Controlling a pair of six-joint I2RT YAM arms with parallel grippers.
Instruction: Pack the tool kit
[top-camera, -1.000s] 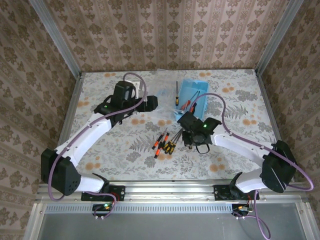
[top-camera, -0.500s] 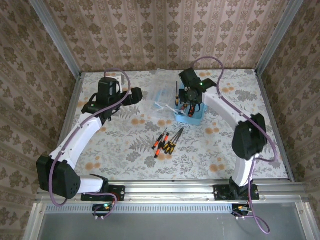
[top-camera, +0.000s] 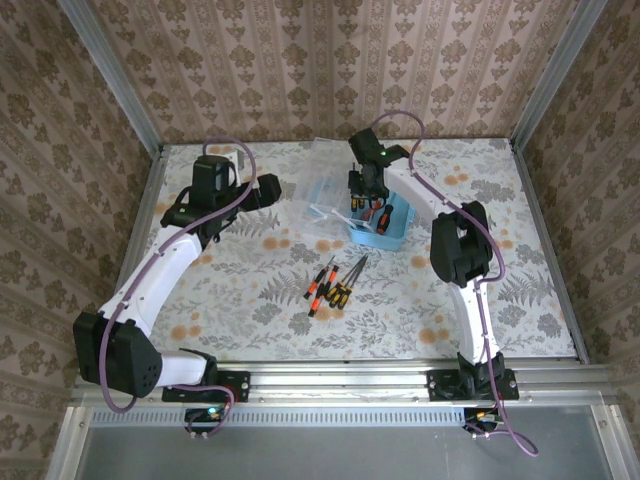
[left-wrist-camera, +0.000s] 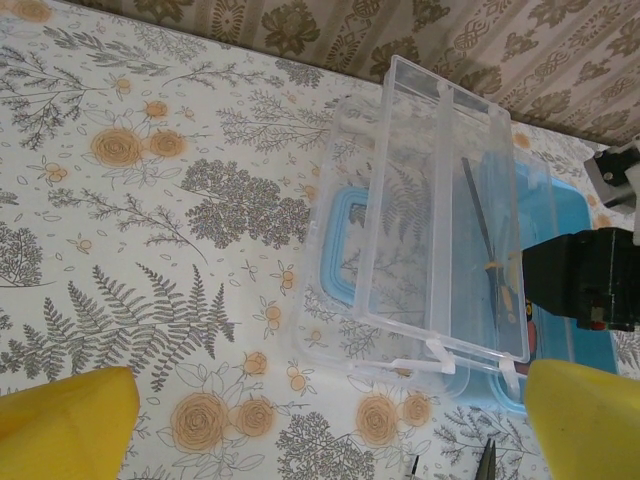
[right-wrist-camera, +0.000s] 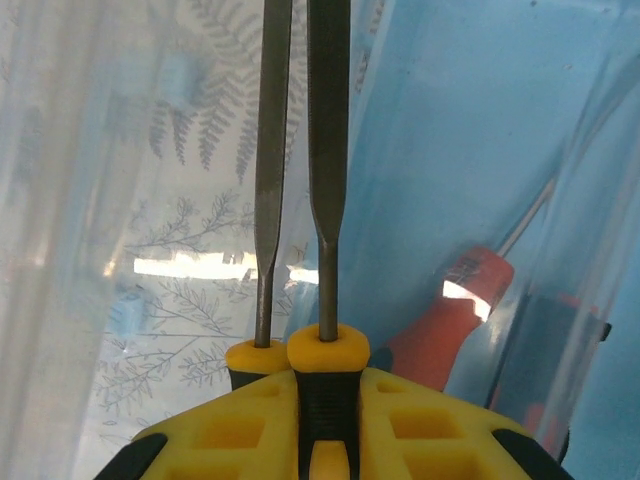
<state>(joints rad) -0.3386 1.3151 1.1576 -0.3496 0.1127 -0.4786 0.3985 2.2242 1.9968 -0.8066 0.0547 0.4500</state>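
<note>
Packing of the tool kit, mid-transfer. Within the last second the right gripper has been swung from the loose tools lying mid-table to a position above the far part of the blue box, the right arm now being stretched well across the table. It is shown closed on one yellow-handled tool, which is clamped between the yellow fingers, its thin metal shaft pointing away from the wrist and towards the inside of the box. An orange-handled tool is already seen lying in the box just beside it. The left gripper has been drawn back a little towards the left and is held fully open and empty, near the clear lid, which lies spread open against the left side of the box. The heap on the table is left much as it was, several orange- and yellow-handled pieces being well apart from the box. From this shift it may be judged that the carrying stage of one more load is nearly complete and that only lowering and release remain for this tool. The task as a whole is judged to be partly done, since the remaining tools must be fetched and the lid closed. Whether the shaft is touching the box wall cannot be told.
</note>
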